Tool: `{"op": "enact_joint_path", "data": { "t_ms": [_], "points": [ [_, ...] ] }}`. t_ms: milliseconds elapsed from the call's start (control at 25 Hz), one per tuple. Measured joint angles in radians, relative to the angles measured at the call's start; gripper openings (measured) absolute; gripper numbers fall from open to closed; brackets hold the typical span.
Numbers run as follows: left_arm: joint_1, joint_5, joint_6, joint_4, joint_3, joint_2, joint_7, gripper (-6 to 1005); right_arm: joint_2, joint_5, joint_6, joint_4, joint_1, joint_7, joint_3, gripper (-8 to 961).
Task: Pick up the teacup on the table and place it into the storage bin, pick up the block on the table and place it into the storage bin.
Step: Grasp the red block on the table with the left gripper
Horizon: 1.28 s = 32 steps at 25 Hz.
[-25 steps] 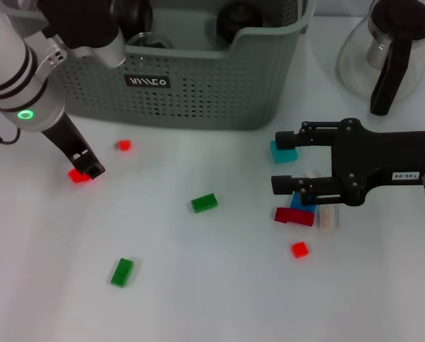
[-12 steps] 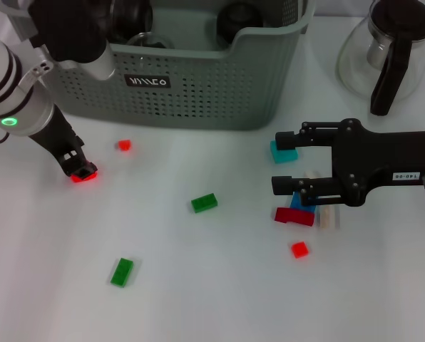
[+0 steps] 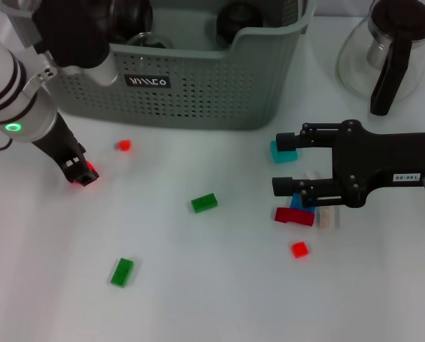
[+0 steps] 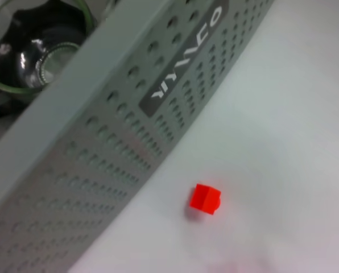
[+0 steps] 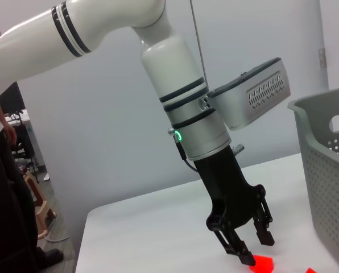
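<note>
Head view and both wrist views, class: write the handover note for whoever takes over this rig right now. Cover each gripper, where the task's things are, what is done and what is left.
Left gripper: open, fingertips down on the table at a red block, not yet closed on it.
Right gripper: open, well above the table, over a teal block and a dark red block; holds nothing.
Storage bin: at the back of the table, dark cups already inside.
No teacup is visible on the table.
Left: the blocks, all on the table, including a small red block near the bin and two green blocks.
</note>
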Motion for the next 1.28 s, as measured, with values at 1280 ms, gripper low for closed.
{"op": "enact_joint_path", "data": {
  "t_ms": [1280],
  "points": [
    [-0.033, 0.000, -0.046, -0.100, 0.009, -0.003, -0.014, 473, -0.002, -0.004, 0.003, 0.000, 0.002, 0.000, 0.000, 760]
  ]
}}
